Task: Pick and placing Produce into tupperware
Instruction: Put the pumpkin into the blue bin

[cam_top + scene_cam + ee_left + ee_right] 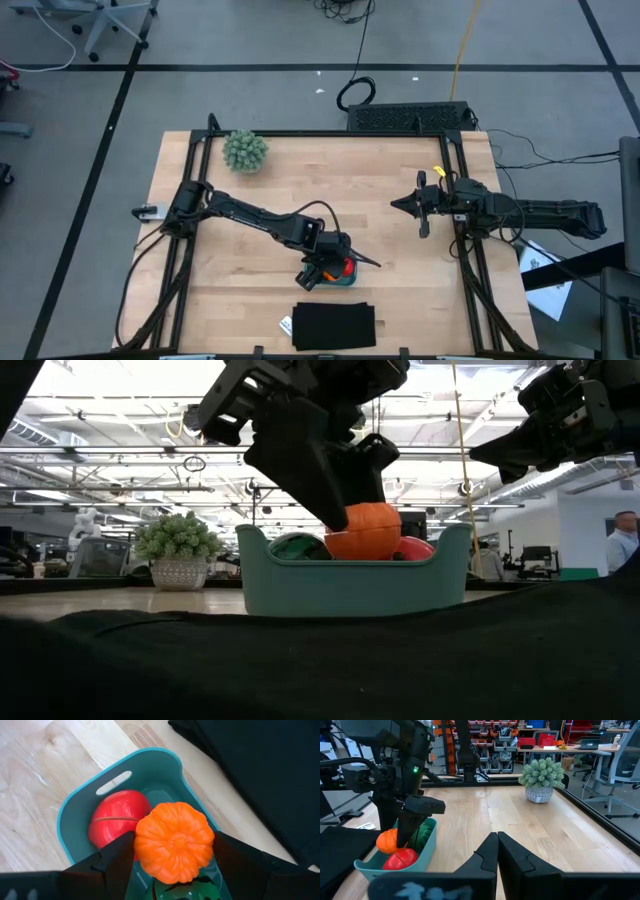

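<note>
The teal-blue tupperware (75,810) stands near the table's near edge, also seen in the high view as the tupperware (345,281) and in the low view as the tupperware (350,588). The red piece (117,817) and the dark green striped piece (187,892) lie inside it. My left gripper (172,845) hangs over it, part open around the orange round piece (174,842). My right gripper (497,851) waits shut above the table's right side, well away from the tupperware (415,862). My left gripper has the orange piece between its two fingers (117,855), one on each opposite side (142,840). The fingers come from above, slanting down. The piece (365,530) sits partly below the tupperware rim, above the green piece; whether it rests on it I cannot tell.
A black flat rectangle (335,325) lies at the near edge, just in front of the tupperware. The pale-green ball plant in its pot (245,150) stands at the far left corner. Bare wood (350,180) fills the middle of the table between the arms.
</note>
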`<move>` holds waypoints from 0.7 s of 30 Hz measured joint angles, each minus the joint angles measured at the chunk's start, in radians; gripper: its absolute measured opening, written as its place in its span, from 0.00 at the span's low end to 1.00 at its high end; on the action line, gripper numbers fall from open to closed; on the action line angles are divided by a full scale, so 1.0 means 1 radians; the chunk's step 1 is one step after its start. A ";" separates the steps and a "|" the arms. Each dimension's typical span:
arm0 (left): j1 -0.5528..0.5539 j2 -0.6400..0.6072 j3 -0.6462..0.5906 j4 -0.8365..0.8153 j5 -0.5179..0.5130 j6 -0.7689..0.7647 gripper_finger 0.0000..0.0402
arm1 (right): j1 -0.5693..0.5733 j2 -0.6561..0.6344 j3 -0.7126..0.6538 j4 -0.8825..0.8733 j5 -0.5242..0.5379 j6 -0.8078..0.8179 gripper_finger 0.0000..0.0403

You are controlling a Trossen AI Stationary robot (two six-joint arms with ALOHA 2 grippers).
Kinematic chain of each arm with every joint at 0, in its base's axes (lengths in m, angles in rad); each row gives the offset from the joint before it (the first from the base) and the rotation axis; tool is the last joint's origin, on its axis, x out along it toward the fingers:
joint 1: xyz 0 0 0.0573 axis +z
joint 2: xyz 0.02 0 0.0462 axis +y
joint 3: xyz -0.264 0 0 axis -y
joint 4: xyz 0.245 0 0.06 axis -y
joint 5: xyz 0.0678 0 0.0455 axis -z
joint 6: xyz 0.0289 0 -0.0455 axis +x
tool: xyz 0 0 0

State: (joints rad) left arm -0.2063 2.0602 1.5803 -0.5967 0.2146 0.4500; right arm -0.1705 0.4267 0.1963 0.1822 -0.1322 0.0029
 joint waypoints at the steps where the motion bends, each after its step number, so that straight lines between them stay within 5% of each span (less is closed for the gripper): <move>1: -0.001 0.000 0.000 0.000 0.000 0.000 0.64 | 0.000 0.000 0.000 0.000 0.000 0.000 0.00; 21: -0.075 0.000 0.000 0.009 -0.168 0.034 0.64 | 0.000 0.000 0.000 0.000 0.000 0.000 0.00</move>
State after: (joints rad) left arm -0.2814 2.0602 1.5803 -0.5873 0.0463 0.4839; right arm -0.1707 0.4271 0.1963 0.1818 -0.1322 0.0025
